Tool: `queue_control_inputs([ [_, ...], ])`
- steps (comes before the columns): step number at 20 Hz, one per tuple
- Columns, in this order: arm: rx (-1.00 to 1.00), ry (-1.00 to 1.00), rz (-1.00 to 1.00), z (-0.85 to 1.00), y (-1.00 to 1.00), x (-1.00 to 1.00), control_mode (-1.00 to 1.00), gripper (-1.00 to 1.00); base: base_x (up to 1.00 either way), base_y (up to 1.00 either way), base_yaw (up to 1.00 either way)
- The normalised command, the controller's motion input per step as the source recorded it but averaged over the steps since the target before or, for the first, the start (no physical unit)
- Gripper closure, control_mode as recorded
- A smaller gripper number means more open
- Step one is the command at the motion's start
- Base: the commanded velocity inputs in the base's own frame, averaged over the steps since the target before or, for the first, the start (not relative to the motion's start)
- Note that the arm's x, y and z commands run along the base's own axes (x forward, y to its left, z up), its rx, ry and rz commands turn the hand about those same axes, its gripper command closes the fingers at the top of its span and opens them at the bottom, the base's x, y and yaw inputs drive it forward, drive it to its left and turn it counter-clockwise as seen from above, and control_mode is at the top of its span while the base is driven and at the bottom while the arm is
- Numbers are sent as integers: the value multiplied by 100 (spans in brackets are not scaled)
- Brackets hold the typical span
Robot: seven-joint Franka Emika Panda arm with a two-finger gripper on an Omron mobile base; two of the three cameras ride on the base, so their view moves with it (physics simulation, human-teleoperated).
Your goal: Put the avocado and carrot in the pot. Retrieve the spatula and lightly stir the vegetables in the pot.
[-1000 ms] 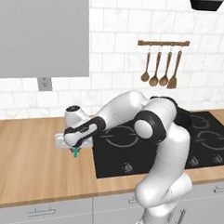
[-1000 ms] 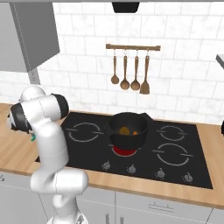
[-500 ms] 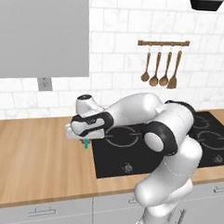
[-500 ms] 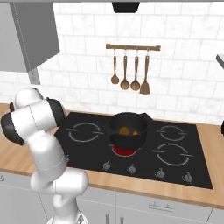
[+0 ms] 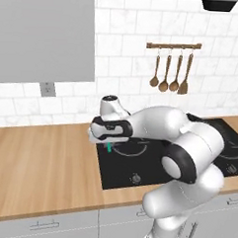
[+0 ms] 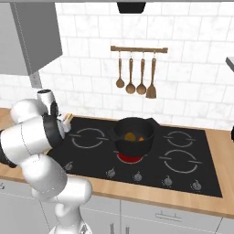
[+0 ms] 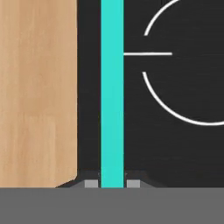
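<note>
You are looking at a wooden counter (image 5: 39, 161) carrying a black cooktop (image 6: 183, 178), with a grey wall cabinet (image 5: 44, 35) above on the left and a rail of brown wooden utensils (image 6: 136, 73) hanging on the tiled wall. Your white arm (image 5: 188, 154) is reaching leftward across the cooktop's left edge; half a second ago the hand was standing over the counter just left of the cooktop, and a second ago further left still, so the hand is travelling rightward, toward the burners.

The pot (image 6: 133, 135) is sitting on the glowing red front-centre burner, in the same place as in both earlier pictures, with the orange vegetables (image 6: 130, 136) lying inside it; the carrot cannot be told apart from the other pieces.

The gripper (image 7: 112, 183) is pinching the spatula (image 7: 112, 87): in the hand view the two fingertips (image 7: 90, 183) are pressing against either side of the teal handle, which is running straight away from the hand over the cooktop's left margin, beside a white burner ring (image 7: 183, 65). In the left base view a short teal stub of the spatula (image 5: 109, 148) is protruding below the hand. Its blade cannot be made out with certainty.
</note>
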Motion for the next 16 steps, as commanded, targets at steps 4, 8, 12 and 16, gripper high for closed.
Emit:
queue_control_inputs([
  [4,7,0,9,63,-82,0,-100,100,0,0,0],
  [8,25,-3,7,70,-58,0,-100,100,0,0,0],
  [12,28,-1,1,78,-47,0,-100,100,0,0,0],
  [16,29,9,-7,62,-52,0,-100,100,0,0,0],
])
